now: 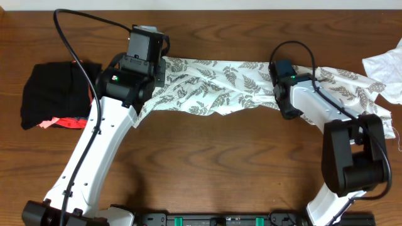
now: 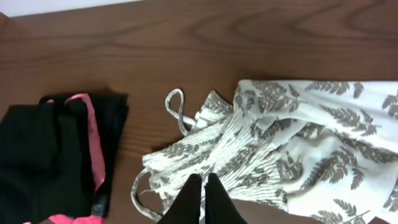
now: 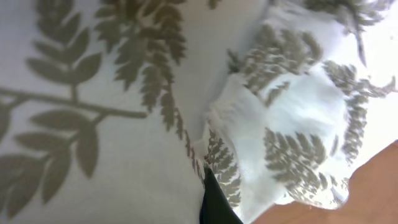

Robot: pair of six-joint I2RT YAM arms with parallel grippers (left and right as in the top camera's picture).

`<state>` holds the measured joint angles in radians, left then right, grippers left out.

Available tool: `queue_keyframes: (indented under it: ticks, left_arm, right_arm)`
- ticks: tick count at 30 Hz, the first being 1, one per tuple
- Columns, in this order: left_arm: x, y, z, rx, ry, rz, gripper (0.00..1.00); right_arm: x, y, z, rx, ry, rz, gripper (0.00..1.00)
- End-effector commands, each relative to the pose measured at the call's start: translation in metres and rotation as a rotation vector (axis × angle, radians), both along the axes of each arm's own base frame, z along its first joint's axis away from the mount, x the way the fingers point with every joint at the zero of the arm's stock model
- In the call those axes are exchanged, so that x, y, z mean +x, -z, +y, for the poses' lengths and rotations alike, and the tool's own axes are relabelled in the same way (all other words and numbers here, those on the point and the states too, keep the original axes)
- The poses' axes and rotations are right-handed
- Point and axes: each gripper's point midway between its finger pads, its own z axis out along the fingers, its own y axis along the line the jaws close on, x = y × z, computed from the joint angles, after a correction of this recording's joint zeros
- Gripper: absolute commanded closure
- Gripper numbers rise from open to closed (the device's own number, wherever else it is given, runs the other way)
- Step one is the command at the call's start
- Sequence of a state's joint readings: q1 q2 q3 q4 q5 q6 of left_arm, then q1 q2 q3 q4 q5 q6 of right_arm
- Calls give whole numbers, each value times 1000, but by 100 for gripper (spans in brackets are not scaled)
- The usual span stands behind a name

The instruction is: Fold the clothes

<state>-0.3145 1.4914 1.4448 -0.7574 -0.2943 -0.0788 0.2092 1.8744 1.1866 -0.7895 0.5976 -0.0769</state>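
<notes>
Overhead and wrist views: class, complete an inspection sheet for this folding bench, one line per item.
Surface: brown wood-grain table.
Job's things: fern-print dress lying on the table, unfolded; straps loose on the wood.
Clutter: black bundle with pink trim beside the straps; plain white cloth at the opposite edge.
Grippers: left hand shut above the dress's gathered top; right hand shut on bunched fabric.
Cables: two looping black cables, one per side.
Surroundings: pale wall beyond the table.

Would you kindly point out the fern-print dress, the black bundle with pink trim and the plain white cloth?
fern-print dress (image 1: 213, 85): overhead view, its middle panel.
black bundle with pink trim (image 1: 47, 94): overhead view, its black top.
plain white cloth (image 1: 386, 69): overhead view, its centre.
</notes>
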Motion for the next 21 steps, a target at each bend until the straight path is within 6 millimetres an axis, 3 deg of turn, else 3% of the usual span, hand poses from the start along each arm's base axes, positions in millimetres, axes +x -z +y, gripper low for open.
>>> queue_keyframes:
  ticks: [1, 5, 9, 15, 21]
  left_arm:
    - [4, 3, 2, -5, -15, -3, 94]
    - [11, 10, -1, -4, -14, 3, 91]
    - [17, 30, -12, -35, 21, 51, 68]
    - [32, 64, -22, -42, 37, 111, 54]
    - [53, 85, -19, -44, 17, 104, 39]
  right_arm:
    - [28, -62, 10, 57, 51, -227, 99]
    - [39, -106, 39, 254, -7, -333, 99]
    - [32, -130, 39, 287, -10, -382, 99]
    - [20, -131, 38, 299, 3, -353, 99]
    - [19, -131, 37, 306, 10, -350, 99]
